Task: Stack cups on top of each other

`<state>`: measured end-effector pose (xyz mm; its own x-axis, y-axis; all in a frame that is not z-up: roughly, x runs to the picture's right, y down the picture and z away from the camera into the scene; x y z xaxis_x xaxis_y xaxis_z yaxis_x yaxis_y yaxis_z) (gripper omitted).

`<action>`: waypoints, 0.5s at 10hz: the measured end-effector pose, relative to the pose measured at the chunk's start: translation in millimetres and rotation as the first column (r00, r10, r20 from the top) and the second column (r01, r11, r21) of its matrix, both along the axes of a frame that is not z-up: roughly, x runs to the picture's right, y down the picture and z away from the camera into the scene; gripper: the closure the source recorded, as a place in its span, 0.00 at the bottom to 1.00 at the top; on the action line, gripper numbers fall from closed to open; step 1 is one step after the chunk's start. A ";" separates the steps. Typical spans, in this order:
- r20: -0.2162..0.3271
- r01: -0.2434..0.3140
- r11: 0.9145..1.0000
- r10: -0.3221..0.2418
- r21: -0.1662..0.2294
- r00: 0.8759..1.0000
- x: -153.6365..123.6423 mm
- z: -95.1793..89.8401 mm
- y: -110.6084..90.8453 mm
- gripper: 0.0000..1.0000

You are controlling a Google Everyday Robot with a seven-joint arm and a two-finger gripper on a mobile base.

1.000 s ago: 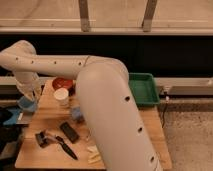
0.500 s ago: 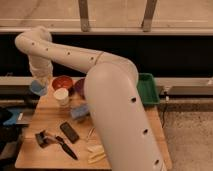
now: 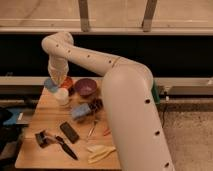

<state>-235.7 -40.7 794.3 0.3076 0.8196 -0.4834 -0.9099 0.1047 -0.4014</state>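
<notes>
Much of the wooden table [image 3: 35, 150] is covered by the broad white arm [image 3: 127, 107], which fills the right half of the view, and only a green sliver of the bin [image 3: 155, 93] is seen past it. The gripper [image 3: 56, 80] is largely masked by the wrist above it and is found at the table's far left corner, pointing downward. The blue-grey cup [image 3: 50, 84] is seen right at the gripper, above the table edge, and it is gripped. The cream-white cup [image 3: 62, 96] stands upright on the table just below and to the right of it, beside the orange bowl [image 3: 67, 82] and the purple bowl [image 3: 85, 87]. The arm is bent from its thick lower segment up over the table, then folded down at the wrist. Compared with half a second ago, the wrist has been moved to the right, and the blue-grey cup has been brought nearer the cream-white one.
</notes>
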 end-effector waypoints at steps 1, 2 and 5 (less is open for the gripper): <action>-0.011 -0.012 1.000 0.012 -0.015 1.000 8.0 4.7 6.2 0.86; -0.018 -0.019 0.999 0.018 -0.026 1.000 11.8 8.1 10.0 0.78; -0.023 -0.042 0.998 0.041 -0.050 0.999 16.5 15.5 22.2 0.47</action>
<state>-219.2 -18.4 809.8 0.2625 0.8056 -0.5311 -0.9218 0.0466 -0.3850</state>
